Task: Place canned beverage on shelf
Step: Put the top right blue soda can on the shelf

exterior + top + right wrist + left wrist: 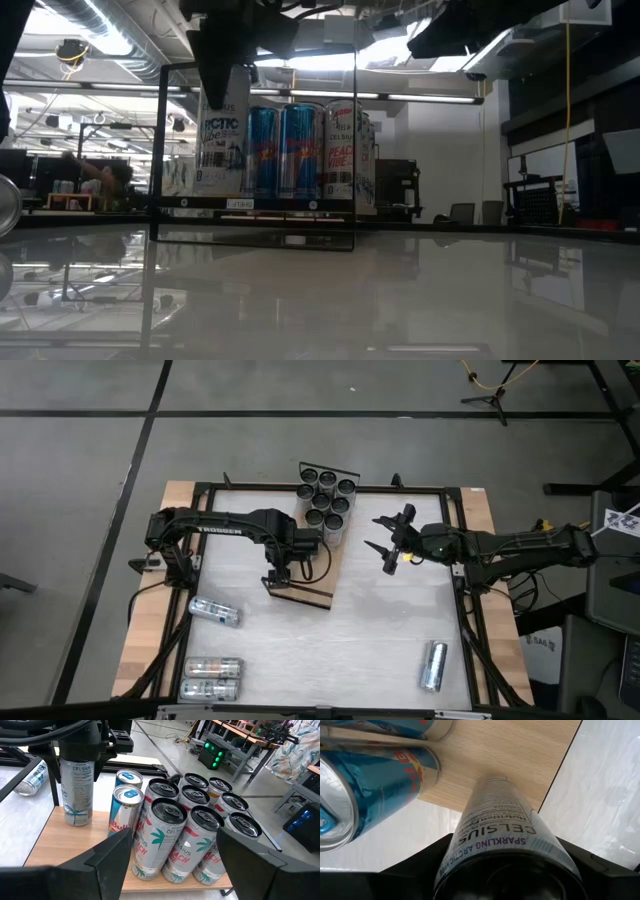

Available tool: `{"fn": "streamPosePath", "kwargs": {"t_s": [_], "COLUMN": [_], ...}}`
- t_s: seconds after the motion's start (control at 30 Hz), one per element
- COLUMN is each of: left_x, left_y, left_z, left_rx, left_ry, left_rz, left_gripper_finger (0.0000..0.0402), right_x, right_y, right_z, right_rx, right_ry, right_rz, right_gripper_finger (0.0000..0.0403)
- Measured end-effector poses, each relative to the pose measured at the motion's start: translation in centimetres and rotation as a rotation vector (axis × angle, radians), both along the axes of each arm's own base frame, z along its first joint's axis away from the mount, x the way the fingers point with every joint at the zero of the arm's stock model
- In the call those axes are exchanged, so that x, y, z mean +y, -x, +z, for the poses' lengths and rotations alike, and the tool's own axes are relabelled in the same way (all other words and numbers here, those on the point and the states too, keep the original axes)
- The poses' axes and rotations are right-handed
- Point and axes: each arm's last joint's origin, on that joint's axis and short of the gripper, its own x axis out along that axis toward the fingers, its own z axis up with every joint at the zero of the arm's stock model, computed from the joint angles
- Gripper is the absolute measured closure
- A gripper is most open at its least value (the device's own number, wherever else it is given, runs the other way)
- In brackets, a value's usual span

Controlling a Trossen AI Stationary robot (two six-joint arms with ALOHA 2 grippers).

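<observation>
A white surface (380, 630) with pale wooden edges and a black frame sits at the centre of the overhead frame, on a grey floor (80, 470) crossed by dark lines. A stand's dark legs (490, 395) and a yellow cable (500, 375) show at upper right. Ceiling lights (330, 62) glow above in the level view.

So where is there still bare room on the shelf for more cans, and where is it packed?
The shelf is crowded at its far end, where the upright cans cluster tightly. Bare wood remains at the near end, beyond the Celsius can that the left gripper holds upright on the board. The right gripper hovers open beside the shelf.
</observation>
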Motion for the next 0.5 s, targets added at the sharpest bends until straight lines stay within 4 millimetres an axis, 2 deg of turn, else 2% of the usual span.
{"fn": "streamPosePath", "kwargs": {"t_s": [0.13,0.5], "left_x": [0.00,0.00], "left_y": [0.00,-0.05], "left_z": [0.00,-0.16], "left_rx": [0.000,0.004], "left_ry": [0.000,0.001], "left_rz": [0.000,0.000], "left_gripper_finger": [0.0123,0.0064], "right_x": [0.00,0.00], "right_y": [0.00,0.00], "right_z": [0.00,0.00], "right_rx": [0.000,0.000], "right_ry": [0.000,0.000], "right_rz": [0.000,0.000], "right_gripper_finger": [0.0118,0.0118]}}
